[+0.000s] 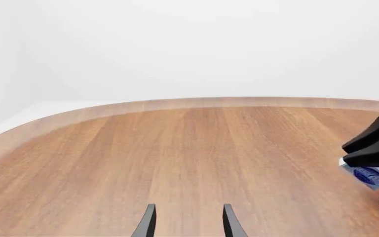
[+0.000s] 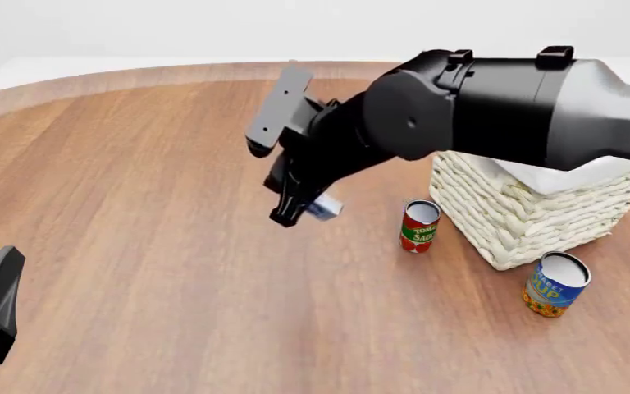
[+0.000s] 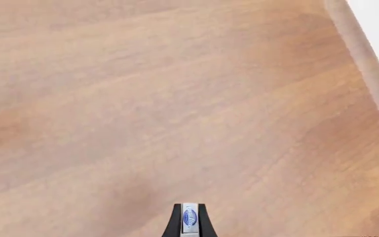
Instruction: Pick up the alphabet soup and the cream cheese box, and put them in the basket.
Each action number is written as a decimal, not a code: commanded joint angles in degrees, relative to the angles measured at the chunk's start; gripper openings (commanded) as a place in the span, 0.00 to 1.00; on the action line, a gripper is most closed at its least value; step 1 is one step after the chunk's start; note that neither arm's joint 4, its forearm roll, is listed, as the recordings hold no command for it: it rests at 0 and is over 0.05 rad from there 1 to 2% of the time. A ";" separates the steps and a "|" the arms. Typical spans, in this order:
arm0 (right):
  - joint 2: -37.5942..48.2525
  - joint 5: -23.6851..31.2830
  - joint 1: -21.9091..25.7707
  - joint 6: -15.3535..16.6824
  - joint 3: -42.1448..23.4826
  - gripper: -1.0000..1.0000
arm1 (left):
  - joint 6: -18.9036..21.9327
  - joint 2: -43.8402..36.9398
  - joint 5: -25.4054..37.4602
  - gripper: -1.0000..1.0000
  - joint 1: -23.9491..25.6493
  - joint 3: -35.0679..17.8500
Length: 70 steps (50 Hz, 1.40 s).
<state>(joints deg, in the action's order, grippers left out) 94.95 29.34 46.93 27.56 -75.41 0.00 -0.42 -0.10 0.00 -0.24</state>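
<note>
My right gripper hangs above the middle of the table, shut on the cream cheese box, a small blue and white box held clear of the wood. The right wrist view shows the box edge-on between the fingers. The alphabet soup stands upright near the front corner of the basket, at the right. My left gripper is open over bare wood at the near left, with nothing between its fingers. In the left wrist view the cream cheese box shows under the right gripper.
A small red and green tomato sauce can stands upright just left of the basket, close below the right arm. The table's curved far edge runs across the back.
</note>
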 commanded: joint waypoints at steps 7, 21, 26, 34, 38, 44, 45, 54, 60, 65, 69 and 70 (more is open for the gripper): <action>-6.72 -4.69 3.11 -10.49 4.72 0.00 | 0.00 0.00 0.00 1.00 0.00 0.00; -8.86 -6.44 3.54 -13.85 6.13 0.00 | 0.00 0.00 0.00 1.00 0.00 0.00; -9.84 -7.24 3.93 -15.83 6.86 0.00 | 0.00 0.00 0.00 1.00 0.00 0.00; -8.38 -6.42 3.59 -16.16 6.02 0.00 | 0.00 0.00 0.00 1.00 0.00 0.00; -8.38 -6.42 3.59 -16.16 6.02 0.00 | 0.00 0.00 0.00 1.00 0.00 0.00; -8.38 -6.42 3.59 -16.16 6.02 0.00 | 0.00 0.00 0.00 1.00 0.00 0.00; -8.38 -6.42 3.59 -16.16 6.02 0.00 | 0.00 0.00 0.00 1.00 0.00 0.00; -7.66 -4.40 2.10 -14.80 2.88 0.00 | 0.00 0.00 0.00 1.00 0.00 0.00; -8.70 -4.58 2.01 -15.65 3.75 0.00 | 0.00 0.00 0.00 1.00 0.00 0.00; -9.39 -3.92 1.56 -15.93 3.31 0.00 | 0.00 0.00 0.00 1.00 0.00 0.00; -9.92 -1.87 1.15 -16.45 1.37 0.00 | 0.00 0.00 0.00 1.00 0.00 0.00; -10.08 -1.37 1.12 -16.50 0.96 0.00 | 0.00 0.00 0.00 1.00 0.00 0.00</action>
<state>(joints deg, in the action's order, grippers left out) 86.15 25.45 48.81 12.15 -71.78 0.00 -0.42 -0.10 0.00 -0.24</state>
